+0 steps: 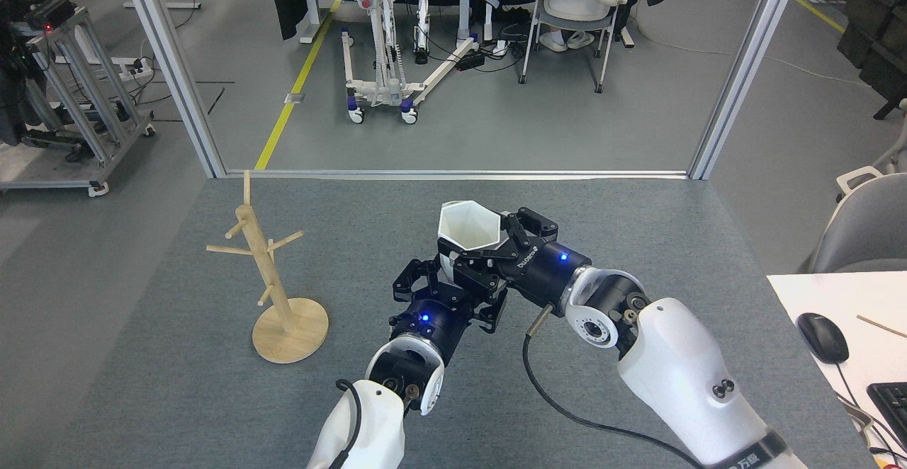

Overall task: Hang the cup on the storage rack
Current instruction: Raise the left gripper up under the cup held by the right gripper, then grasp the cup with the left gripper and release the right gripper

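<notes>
Cup (469, 227), white and faceted with a 6-sided rim, sits upright and lifted off the tabletop (212, 398), its open mouth facing up, well to the right of the storage rack (273, 278). The right end effector (496, 253) is clamped around it: black fingers (528, 224) press on the cup's right wall and others wrap its lower front, so the narrower base is hidden. The left end effector (443, 285) reaches up from below and sits just under and to the left of the cup, its dark fingers spread on either side of the cup's lower part; whether they touch it or grip it cannot be told, since they overlap the right end effector's fingers. Blue lights glow on both wrists. A black cable (545, 391) loops down from the right wrist beside the white forearm.

The storage rack stands upright on its round wooden base, well apart from both end effectors, and its angled pegs are all bare. Right of the rack and beyond the grey tabletop's edge, a white desk corner carries a black mouse (822, 338).
</notes>
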